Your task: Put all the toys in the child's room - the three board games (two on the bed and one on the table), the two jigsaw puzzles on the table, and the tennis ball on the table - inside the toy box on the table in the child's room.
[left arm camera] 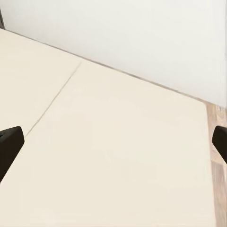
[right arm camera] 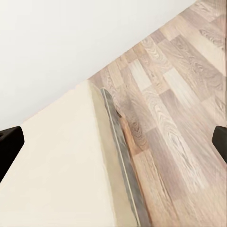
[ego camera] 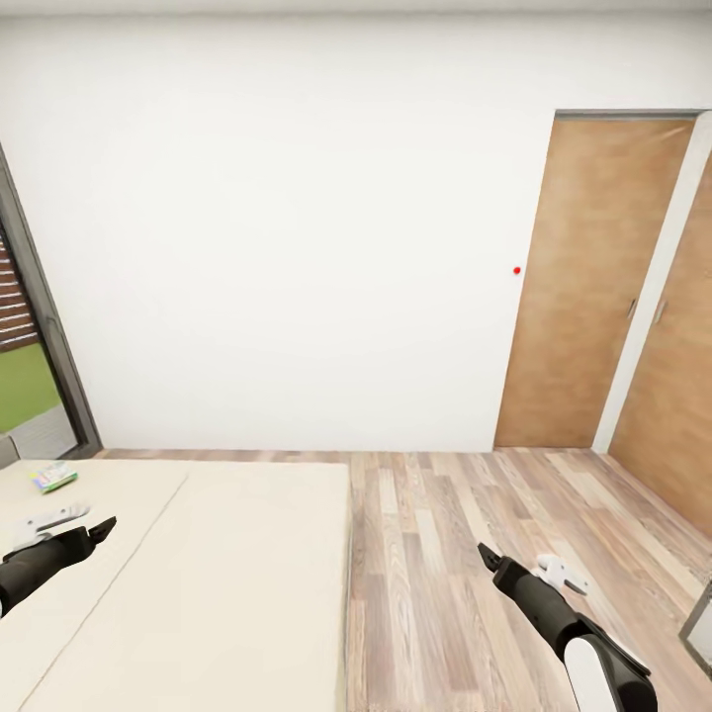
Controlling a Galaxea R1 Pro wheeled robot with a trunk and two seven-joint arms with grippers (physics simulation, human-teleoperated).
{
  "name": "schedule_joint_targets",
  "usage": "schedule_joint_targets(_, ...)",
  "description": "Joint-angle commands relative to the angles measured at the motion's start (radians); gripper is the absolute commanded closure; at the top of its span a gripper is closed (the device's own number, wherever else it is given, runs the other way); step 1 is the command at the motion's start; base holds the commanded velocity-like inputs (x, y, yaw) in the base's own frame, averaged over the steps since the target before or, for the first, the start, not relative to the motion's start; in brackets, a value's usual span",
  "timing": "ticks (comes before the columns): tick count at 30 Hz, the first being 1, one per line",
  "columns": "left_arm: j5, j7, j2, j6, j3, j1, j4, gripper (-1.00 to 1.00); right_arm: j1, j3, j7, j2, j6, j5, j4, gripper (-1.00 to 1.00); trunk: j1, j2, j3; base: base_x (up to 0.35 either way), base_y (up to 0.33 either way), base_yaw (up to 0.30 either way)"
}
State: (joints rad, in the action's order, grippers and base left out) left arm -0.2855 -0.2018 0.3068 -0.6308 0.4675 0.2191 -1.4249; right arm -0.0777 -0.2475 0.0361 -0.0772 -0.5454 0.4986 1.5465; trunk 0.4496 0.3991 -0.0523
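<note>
Head view: a green-white board game [ego camera: 54, 478] lies untaken on the bed [ego camera: 237, 574] beyond the left gripper [ego camera: 99, 529], fingers spread and empty like the right gripper's [ego camera: 485, 554].

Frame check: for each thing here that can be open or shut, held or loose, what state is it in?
Left gripper: open, empty, over the bed.
Right gripper: open, empty, above the wood floor.
Green-white board game: lying flat on the bed near the far edge, untouched.
Wooden door: shut.
Second wooden door, at the right edge: shut.
</note>
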Motion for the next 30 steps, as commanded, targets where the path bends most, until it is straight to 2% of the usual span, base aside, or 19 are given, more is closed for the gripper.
schedule_joint_targets(1,-0.003,-0.004,0.0,-0.006,0.002,0.0,0.0,-1.0,-0.001,-0.002,0.004,-0.001,-0.005,0.009,0.001,-1.0,0.0,0.001,0.002,0.0,0.28,-0.21)
schedule_joint_targets(21,-0.003,-0.004,0.0,-0.007,0.003,0.0,0.0,-1.0,-0.001,-0.003,0.004,-0.001,-0.005,0.009,0.001,-1.0,0.0,0.001,0.023,0.0,0.281,-0.22)
schedule_joint_targets(30,-0.003,-0.004,0.0,-0.007,0.003,0.0,0.0,-1.0,-0.001,-0.001,0.004,-0.001,-0.005,0.009,0.001,-1.0,0.0,0.001,0.03,-0.006,0.087,-0.186)
